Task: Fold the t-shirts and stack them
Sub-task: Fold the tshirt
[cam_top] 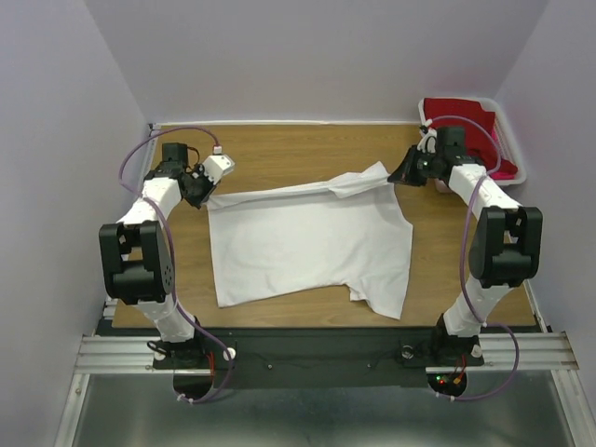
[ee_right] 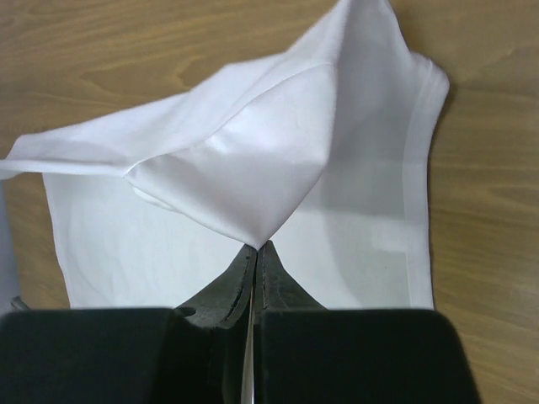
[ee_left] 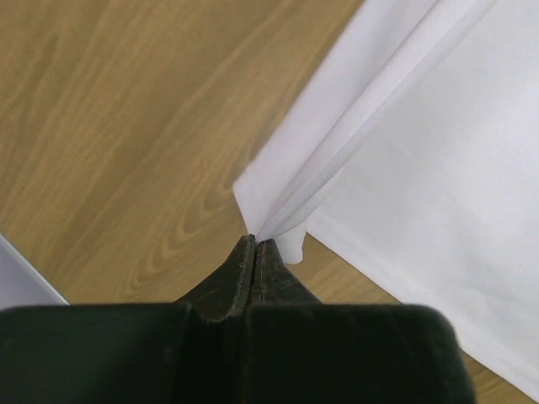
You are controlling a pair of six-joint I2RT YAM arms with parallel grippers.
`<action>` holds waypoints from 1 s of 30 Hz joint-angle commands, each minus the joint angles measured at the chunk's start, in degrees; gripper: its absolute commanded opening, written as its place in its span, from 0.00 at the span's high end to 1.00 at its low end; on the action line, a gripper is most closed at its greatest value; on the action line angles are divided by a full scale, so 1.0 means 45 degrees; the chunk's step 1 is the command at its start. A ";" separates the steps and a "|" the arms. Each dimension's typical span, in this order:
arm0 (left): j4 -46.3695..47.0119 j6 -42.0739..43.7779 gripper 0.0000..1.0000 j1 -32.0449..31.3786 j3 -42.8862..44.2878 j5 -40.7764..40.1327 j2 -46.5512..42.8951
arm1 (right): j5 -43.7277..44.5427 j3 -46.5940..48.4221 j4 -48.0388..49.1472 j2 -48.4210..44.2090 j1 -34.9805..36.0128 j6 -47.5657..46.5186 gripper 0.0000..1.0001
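Both claws pinching the white t-shirt (cam_top: pixel 307 247) by its far edge, the rest of it spread on the desk (cam_top: pixel 279 154).

Nearest me, the shirt's near edge lies flat on the wood, a little rumpled toward the right. Further in, the cloth is smooth. At its far left corner the left claw (ee_left: pixel 255 244) is pressed together on a small fold of white fabric, lifted just off the desk. At the far right the right claw (ee_right: pixel 257 247) is clamped on a peak of the same shirt, which tents up from the surface. Between the two the far hem runs as a taut, raised strip. Beyond the right claw, in the far right corner, a white basket (cam_top: pixel 507 140) holds a red t-shirt (cam_top: pixel 461 116) and a bit of pink t-shirt (cam_top: pixel 503 170) at its near side.
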 commanded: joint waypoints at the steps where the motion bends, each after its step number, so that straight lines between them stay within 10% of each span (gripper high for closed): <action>1: 0.0235 0.0862 1.00 -0.0008 -0.0972 -0.0451 -0.0558 | -0.0035 -0.0717 0.0065 -0.0308 0.0001 -0.0055 0.99; 13: 0.1114 0.1155 0.98 -0.0653 -0.3004 -0.1408 -0.0812 | 0.0395 -0.1285 -0.0423 0.0630 -0.0019 -0.0094 0.99; 20: 0.0765 0.1194 0.67 -0.0653 -0.3103 -0.1429 -0.1046 | -0.0307 -0.1696 -0.0989 0.0630 0.0001 -0.0270 0.99; 30: -0.1131 0.1116 0.54 -0.0653 -0.2088 0.0016 -0.2550 | 0.0664 -0.0584 -0.2592 -0.0346 0.0001 -0.2299 0.40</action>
